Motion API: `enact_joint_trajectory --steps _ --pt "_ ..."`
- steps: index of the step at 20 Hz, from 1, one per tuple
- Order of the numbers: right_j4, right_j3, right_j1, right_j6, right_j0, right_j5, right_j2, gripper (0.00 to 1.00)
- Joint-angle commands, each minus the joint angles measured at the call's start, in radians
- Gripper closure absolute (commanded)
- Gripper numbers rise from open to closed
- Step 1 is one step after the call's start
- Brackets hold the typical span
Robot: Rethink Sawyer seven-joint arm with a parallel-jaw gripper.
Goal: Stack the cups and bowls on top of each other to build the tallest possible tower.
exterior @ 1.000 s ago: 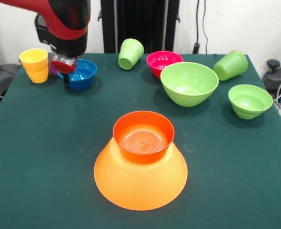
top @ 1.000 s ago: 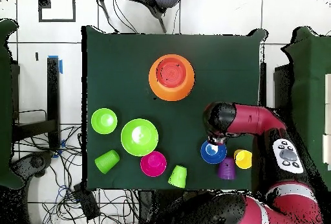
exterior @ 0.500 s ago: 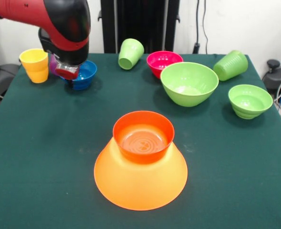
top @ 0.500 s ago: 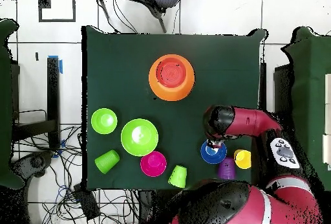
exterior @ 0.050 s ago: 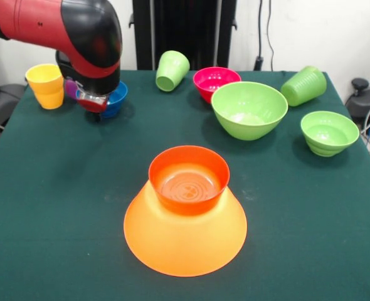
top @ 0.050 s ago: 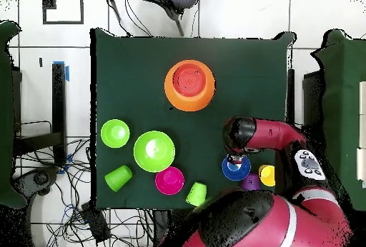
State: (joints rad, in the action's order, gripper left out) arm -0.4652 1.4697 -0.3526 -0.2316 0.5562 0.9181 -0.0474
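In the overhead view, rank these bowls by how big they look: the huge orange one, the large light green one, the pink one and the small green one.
1. Huge orange bowl, upside down as the tower's base.
2. Large light green bowl.
3. Pink bowl and small green bowl: they look about equal, so I won't rank them.

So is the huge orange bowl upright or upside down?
Upside down: the huge orange bowl rests wide rim down on the table, and the smaller red-orange bowl sits upright on its raised base.
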Motion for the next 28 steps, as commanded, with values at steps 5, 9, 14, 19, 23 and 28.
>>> enact_joint_trajectory --steps 5,9,14,19,23,28 --pt "-0.098 -0.082 0.048 -0.09 -0.038 -0.104 -0.046 0.0" --pt "-0.1 -0.085 0.046 -0.094 -0.046 -0.096 -0.042 0.0" --pt "-0.103 -0.086 0.041 -0.096 -0.05 -0.09 -0.043 1.0" --pt "-0.106 -0.085 0.038 -0.09 -0.052 -0.085 -0.04 1.0" --pt "-0.106 -0.086 0.033 -0.092 -0.059 -0.077 -0.033 1.0" --pt "-0.106 -0.089 0.034 -0.104 -0.069 -0.089 -0.026 1.0"
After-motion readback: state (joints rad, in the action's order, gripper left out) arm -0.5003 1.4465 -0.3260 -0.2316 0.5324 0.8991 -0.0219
